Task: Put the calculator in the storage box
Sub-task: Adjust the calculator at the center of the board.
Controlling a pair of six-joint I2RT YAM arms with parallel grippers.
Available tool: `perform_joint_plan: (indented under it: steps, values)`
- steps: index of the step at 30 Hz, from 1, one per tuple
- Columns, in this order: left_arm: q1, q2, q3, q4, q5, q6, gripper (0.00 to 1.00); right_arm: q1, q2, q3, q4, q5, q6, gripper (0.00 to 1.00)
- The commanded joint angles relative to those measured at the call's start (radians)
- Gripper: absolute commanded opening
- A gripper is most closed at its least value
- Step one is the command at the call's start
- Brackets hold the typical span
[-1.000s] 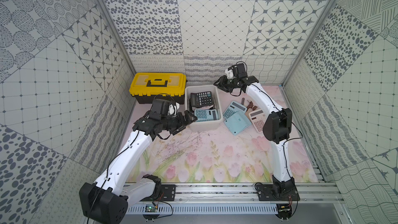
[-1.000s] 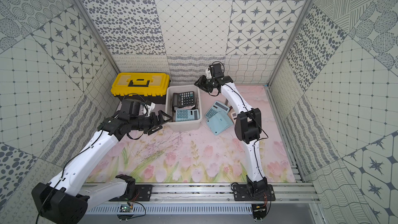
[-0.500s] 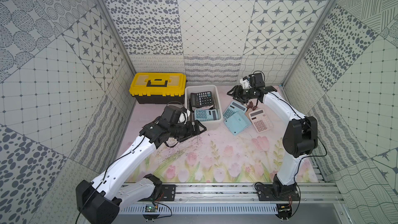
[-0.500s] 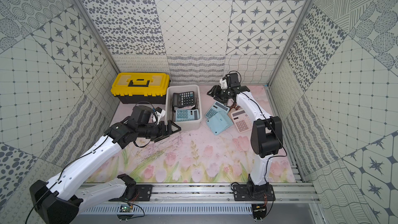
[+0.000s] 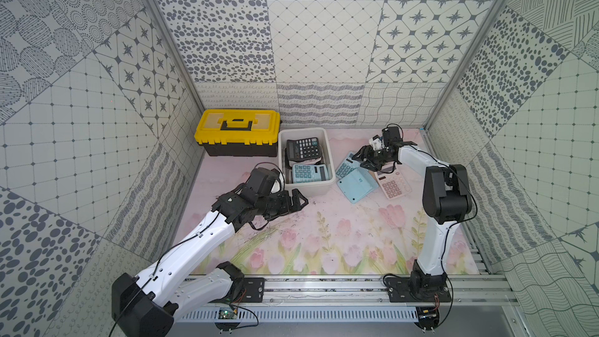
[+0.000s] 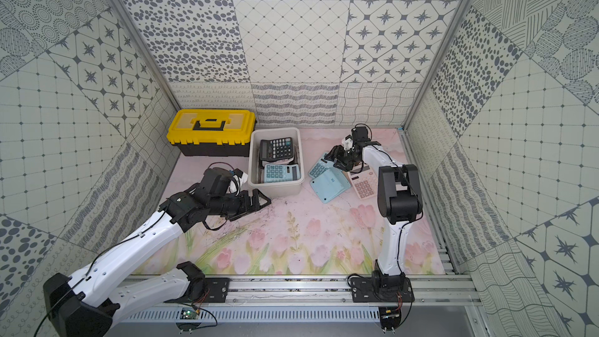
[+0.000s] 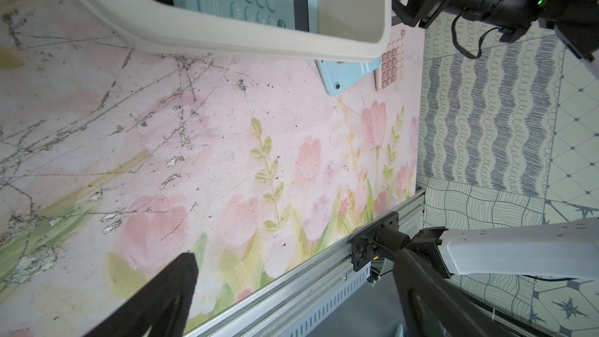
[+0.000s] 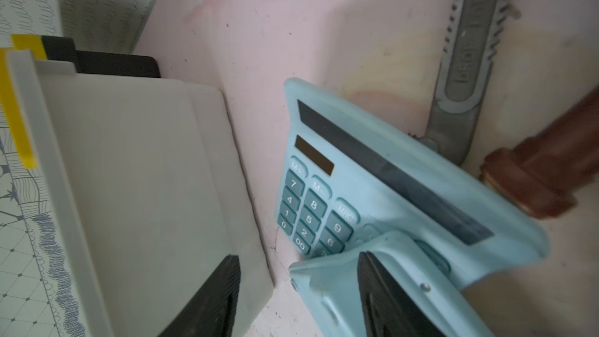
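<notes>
While left tool (image 5: 301, 201) and right tool (image 5: 360, 161) stood spread and empty, yellow toolbox (image 5: 238, 131) adjoined storage box (image 5: 308, 189), upper centre; blue calculator (image 5: 356, 184) and pink calculator (image 5: 392, 186) right of it; floral counter (image 5: 324, 238), patterned walls (image 5: 324, 43).

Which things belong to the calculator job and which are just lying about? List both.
Job: storage box; inside it, black calculator, light-blue calculator; on the mat, face-up blue calculator, face-down blue calculator, pink calculator.
Lying about: yellow toolbox, grey wrench, brown handle.
</notes>
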Motion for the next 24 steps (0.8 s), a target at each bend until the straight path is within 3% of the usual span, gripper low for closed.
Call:
perform_joint_plan:
  steps: [1, 6, 14, 24]
  values:
    - [-0.001, -0.003, -0.010, 0.035, -0.040, -0.005, 1.00, 0.000, 0.033, 0.029, -0.005, -0.010, -0.048, 0.64]
    - [-0.001, 0.003, -0.010, 0.037, -0.042, -0.003, 1.00, 0.008, -0.005, -0.067, 0.003, -0.015, -0.055, 0.64]
    - [-0.007, 0.036, -0.013, 0.057, -0.031, -0.006, 1.00, 0.033, -0.184, -0.349, 0.126, -0.029, -0.016, 0.64]
    - [-0.043, 0.081, -0.042, 0.102, -0.034, -0.007, 1.00, 0.026, -0.403, -0.562, 0.157, -0.050, -0.015, 0.64]
